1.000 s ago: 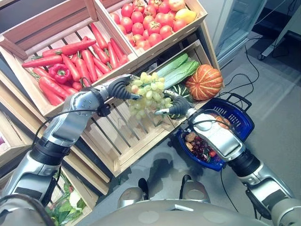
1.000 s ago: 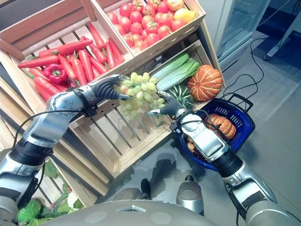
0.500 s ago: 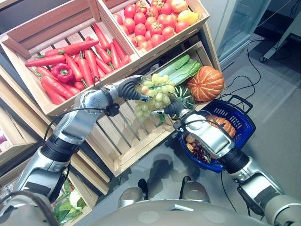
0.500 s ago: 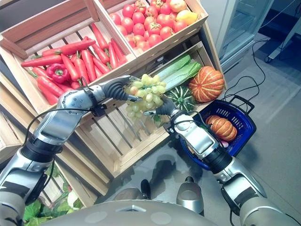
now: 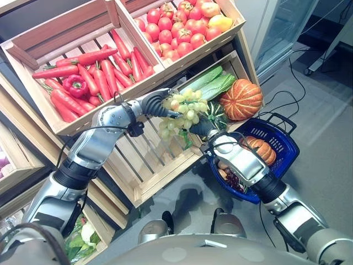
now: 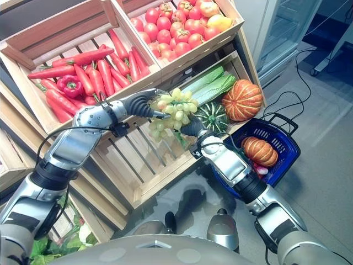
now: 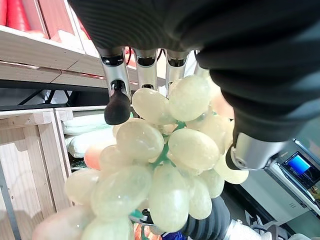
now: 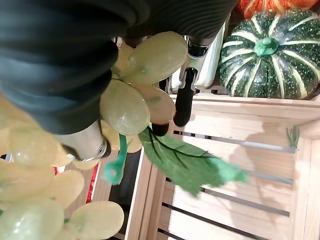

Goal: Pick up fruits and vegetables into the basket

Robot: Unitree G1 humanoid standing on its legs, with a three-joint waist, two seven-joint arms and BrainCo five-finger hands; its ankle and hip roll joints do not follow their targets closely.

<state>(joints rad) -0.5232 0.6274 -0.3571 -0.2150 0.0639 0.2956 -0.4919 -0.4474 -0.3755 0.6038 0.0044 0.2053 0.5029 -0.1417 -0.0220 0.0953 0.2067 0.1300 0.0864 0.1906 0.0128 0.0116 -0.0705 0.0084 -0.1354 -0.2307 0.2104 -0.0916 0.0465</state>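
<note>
Two pale wooden crates side by side on upper tier of tilted display: left crate [image 5: 33, 38], right crate [image 5: 236, 19]. Below them, lower crate [image 5: 146, 165], slatted bottom showing. Further wooden crate [image 5: 11, 160] at far left edge. Glass-door cabinet [image 5: 276, 27] standing beside display, upper right. Grey floor [image 5: 325, 182]. Wheeled stand base [image 5: 325, 52] on floor, top right corner.

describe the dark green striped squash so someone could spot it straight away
Look at the lower wooden crate of the stand, at its right end. The squash sits there in front of the leafy greens, beside the orange pumpkin: round, dark green with pale stripes.
</note>
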